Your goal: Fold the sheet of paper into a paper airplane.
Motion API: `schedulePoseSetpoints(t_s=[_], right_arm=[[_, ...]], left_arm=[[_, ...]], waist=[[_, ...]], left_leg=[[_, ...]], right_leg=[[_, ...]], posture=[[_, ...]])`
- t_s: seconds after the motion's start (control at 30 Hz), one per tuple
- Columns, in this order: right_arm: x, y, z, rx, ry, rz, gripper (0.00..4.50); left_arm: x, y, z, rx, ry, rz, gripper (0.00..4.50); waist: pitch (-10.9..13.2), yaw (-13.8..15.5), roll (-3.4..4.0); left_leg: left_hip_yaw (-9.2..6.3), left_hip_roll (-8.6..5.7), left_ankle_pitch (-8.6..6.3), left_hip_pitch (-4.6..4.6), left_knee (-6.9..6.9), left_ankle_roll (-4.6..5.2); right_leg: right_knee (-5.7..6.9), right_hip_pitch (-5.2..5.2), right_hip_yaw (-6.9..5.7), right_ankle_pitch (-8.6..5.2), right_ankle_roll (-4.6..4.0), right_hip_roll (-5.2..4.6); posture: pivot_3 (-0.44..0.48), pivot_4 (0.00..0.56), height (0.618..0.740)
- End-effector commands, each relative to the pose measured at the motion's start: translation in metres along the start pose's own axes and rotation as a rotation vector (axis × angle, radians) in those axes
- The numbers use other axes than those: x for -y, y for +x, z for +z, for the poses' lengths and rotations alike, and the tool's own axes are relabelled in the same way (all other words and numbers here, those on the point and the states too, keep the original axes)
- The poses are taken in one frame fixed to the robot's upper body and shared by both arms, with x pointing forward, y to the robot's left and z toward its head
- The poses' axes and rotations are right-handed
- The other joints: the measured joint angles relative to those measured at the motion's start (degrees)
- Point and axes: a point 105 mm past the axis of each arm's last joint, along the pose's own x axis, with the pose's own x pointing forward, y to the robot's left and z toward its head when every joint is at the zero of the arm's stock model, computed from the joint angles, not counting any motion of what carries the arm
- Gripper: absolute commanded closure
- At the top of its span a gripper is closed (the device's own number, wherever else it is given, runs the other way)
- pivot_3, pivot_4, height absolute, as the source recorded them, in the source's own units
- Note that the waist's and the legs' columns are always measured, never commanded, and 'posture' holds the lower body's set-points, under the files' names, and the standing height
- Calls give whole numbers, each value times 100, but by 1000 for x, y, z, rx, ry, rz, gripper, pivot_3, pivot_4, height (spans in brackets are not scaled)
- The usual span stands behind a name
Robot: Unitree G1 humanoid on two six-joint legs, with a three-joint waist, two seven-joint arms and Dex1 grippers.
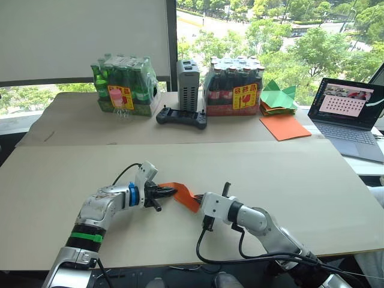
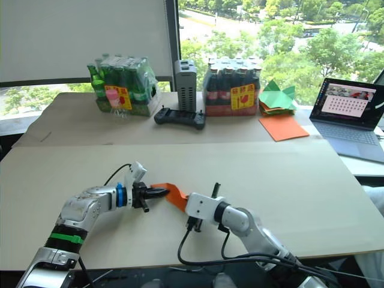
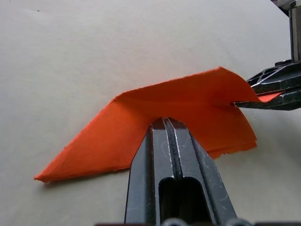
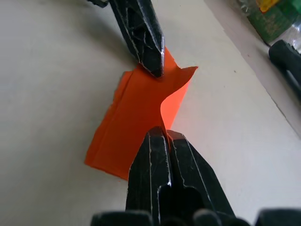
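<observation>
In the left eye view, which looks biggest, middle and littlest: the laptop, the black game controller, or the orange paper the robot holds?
1. Laptop
2. Black game controller
3. Orange paper, held between both end effectors

The last two look close, and the paper sits nearer the camera, so their order is unsure.

Office: laptop (image 1: 351, 114) on table (image 1: 72, 174) by window (image 1: 270, 36).

Matt orange paper (image 3: 188, 108) — table (image 1: 288, 174) perhaps cardboard.

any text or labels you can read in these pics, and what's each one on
None can be read.
Yellow and red label on the pack of green bottles: print too small to read.
Yellow and red label on the pack of dark bottles: red characters, too blurred to read.
Laptop screen: rows of small marks, unreadable.
The sheet of paper, held by the left gripper and right gripper: blank.
</observation>
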Motion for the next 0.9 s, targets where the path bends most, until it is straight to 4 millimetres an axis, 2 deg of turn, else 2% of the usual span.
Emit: schedulePoseSetpoints(t_s=[0.03, 0.3, 0.5, 0.9], right_arm=[[1, 2, 1, 16, -150, 21, 4482], [-2, 1, -3, 36, -424, 118, 4482], [-7, -1, -6, 42, -532, 201, 4482], [-9, -2, -12, 26, -550, 239, 4482]], left_arm=[[-1, -3, -3, -12, -11, 10, 4500], [-10, -10, 4, 9, -12, 39, 4500], [-15, -14, 8, 25, -16, 59, 4500], [-8, -13, 27, 90, -14, 18, 4500]], waist=[[0, -2, 0], [0, -12, 0], [0, -1, 0], [0, 11, 0]], left_leg=[[0, 0, 0, 1, 0, 0], [-1, 1, 0, 4, 0, 0], [-1, 0, 0, 3, 0, 0], [-1, -1, 0, 3, 0, 0]], right_leg=[[1, 0, 0, 0, 0, 1], [3, 1, 0, 1, -2, 2], [2, 1, 0, 1, -2, 1], [2, 3, 0, 1, -2, -1]], posture=[[0, 150, 740], [0, 150, 740], [0, 150, 740], [0, 150, 740]])
